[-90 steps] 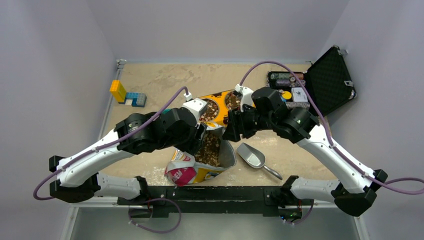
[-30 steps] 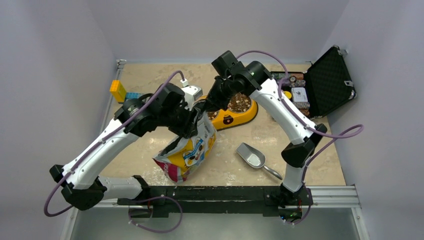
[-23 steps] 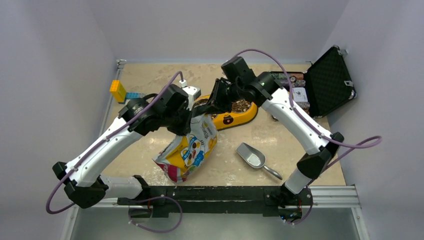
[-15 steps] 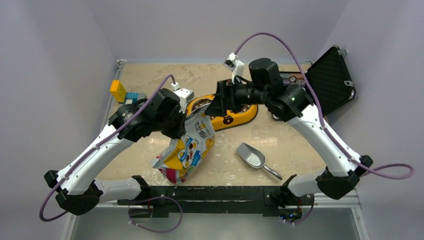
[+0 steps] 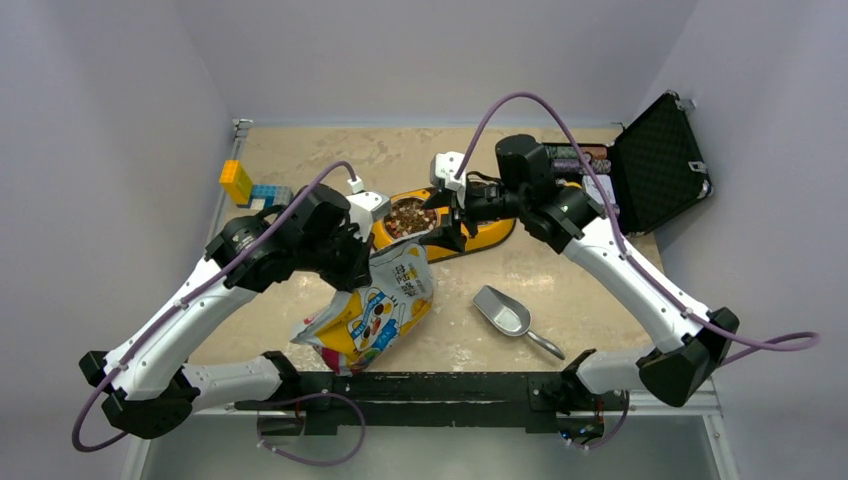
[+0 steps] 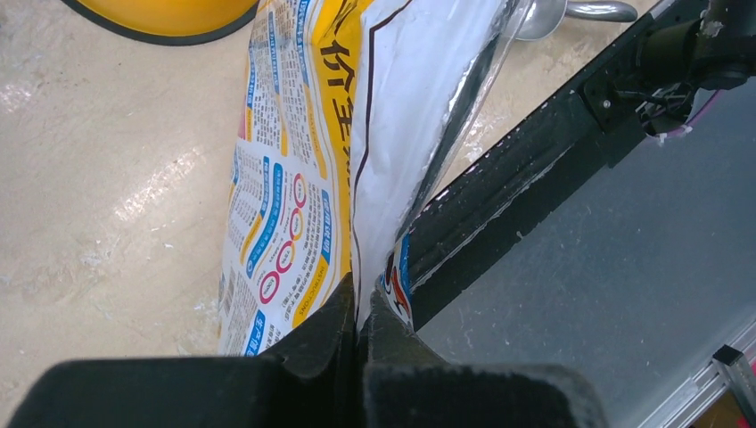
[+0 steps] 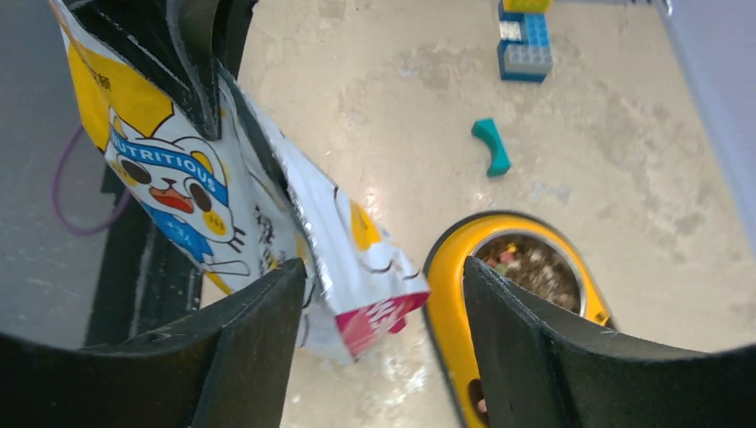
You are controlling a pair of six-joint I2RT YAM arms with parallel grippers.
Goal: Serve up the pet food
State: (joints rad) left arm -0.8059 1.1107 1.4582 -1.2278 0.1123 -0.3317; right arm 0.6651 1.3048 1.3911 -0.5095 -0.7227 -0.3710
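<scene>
**Food in the bowl, bag held up**

The pet food (image 5: 408, 216) sits in the yellow bowl (image 5: 490, 237). The bowl is in the middle of the counter, a bit toward the far edge. There may be more food in the bag (image 5: 378, 305), but I cannot see inside it. The bag hangs between the bowl and the near edge.

The left gripper (image 6: 357, 325) is pinched tight on one edge of the bag and holds it up. The right gripper (image 7: 383, 330) is wide and holds nothing. It hovers by the bowl, just beside the bag. The metal scoop (image 5: 505, 312) lies alone close to the near edge.

I think the filling part is about done. The next move is to close the right gripper on the top edge of the bag while it is still held up, so no food spills. The left gripper should let go only when the right one holds the bag.
</scene>
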